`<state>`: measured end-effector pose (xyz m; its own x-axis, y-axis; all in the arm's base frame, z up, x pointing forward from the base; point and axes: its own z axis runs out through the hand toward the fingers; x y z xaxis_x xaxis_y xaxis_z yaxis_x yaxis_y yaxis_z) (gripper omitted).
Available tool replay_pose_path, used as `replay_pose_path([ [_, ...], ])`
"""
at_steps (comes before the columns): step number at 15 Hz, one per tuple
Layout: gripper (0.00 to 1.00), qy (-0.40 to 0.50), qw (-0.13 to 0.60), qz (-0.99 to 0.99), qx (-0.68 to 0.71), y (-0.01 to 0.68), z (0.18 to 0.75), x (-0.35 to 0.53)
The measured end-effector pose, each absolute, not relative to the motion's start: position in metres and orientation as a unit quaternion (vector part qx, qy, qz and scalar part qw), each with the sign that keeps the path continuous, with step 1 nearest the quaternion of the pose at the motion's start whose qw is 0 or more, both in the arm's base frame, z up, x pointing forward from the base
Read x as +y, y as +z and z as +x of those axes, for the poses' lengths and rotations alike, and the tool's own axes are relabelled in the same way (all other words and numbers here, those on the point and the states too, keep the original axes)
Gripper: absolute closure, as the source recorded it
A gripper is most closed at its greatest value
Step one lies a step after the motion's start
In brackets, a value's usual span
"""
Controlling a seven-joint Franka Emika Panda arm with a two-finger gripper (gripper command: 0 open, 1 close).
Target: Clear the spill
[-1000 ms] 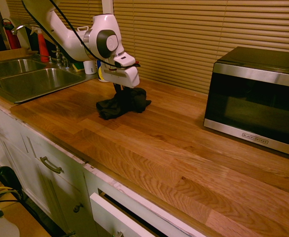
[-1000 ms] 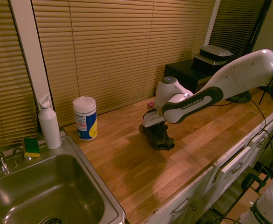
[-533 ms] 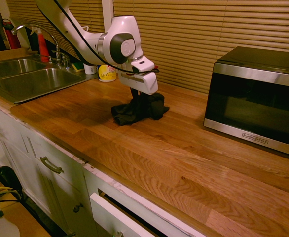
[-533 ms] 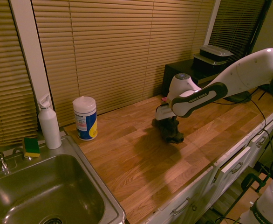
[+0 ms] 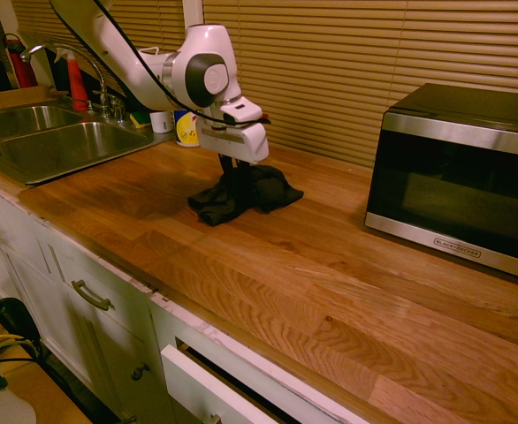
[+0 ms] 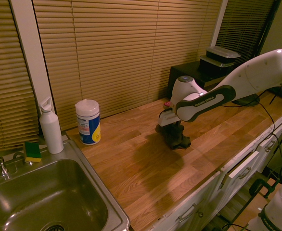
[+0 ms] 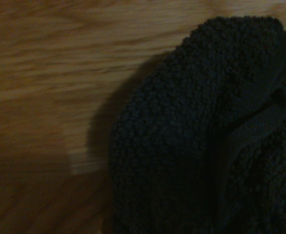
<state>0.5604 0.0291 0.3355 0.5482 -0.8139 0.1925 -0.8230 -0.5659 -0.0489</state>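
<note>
In the first exterior view the gripper (image 5: 232, 165) pointed down, clamped on the black cloth (image 5: 246, 193), whose lower folds lay on the wooden counter (image 5: 347, 283). No spill showed there, so which way it lay from the claw could not be told.

In the second exterior view the cloth sat bunched under the fingers, well apart from the wipes canister (image 6: 88, 121).

The wrist view showed only knobbly black cloth against bare wood, with no specks visible.
</note>
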Motion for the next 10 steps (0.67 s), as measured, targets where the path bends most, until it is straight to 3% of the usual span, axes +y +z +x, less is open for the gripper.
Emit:
replay_pose_path([
  [10,1.0,0.089,0.033,0.907,-0.409,0.335,0.53,0.166],
])
